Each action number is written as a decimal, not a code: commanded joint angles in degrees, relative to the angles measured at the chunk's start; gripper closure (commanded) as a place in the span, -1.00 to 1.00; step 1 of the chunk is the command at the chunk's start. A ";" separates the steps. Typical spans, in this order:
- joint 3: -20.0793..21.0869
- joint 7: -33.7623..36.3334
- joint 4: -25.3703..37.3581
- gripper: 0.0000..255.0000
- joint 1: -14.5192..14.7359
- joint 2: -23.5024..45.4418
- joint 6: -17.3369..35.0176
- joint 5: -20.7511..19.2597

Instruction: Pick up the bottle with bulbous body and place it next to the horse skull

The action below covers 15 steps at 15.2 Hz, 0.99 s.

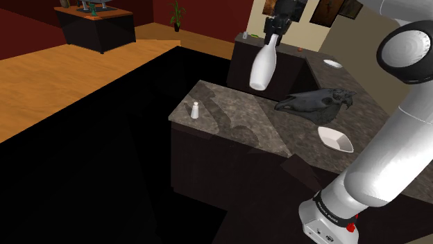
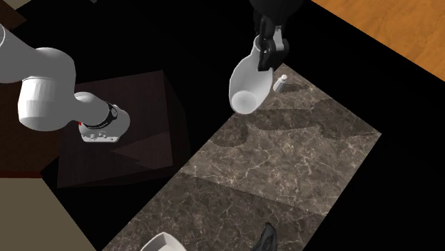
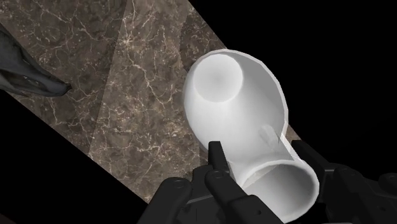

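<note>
Tabletop (image 1: 229,114): lying dark and marbled, carrying the small things.
Shaker (image 1: 196,109): standing upright and white near the tabletop's corner, at the shoulder view's left.
Dish (image 1: 336,138): sitting white by the tabletop's near edge.
Potted plant (image 1: 176,15): standing far off on the wooden floor (image 1: 69,76).

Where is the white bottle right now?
The white bottle hangs in the air, clasped at its neck by the gripper, above the marble counter, on the shoulder view's left of the dark horse skull.

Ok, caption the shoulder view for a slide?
Black two-finger gripper holds white bulbous bottle by its neck above brown marbled counter, dark horse skull lying nearby.
</note>
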 commanded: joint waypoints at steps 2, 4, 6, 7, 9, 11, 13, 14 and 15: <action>-0.09 -0.16 4.55 1.00 -0.22 1.52 -3.05 0.31; -0.16 -0.28 7.79 1.00 -0.40 2.66 -5.17 0.55; -0.24 -0.42 11.35 1.00 -0.64 4.00 -7.41 0.84; -0.26 -0.46 12.60 1.00 -0.73 4.48 -8.18 0.94; -1.23 -3.01 10.75 1.00 -2.27 3.18 -7.64 0.99; -2.25 -5.60 9.41 1.00 -3.84 2.22 -7.27 1.08; -3.34 -8.26 8.52 1.00 -5.42 1.58 -7.04 1.24; -3.89 -9.61 8.24 1.00 -6.24 1.38 -6.97 1.33; -4.44 -10.96 8.06 1.00 -7.07 1.26 -6.94 1.45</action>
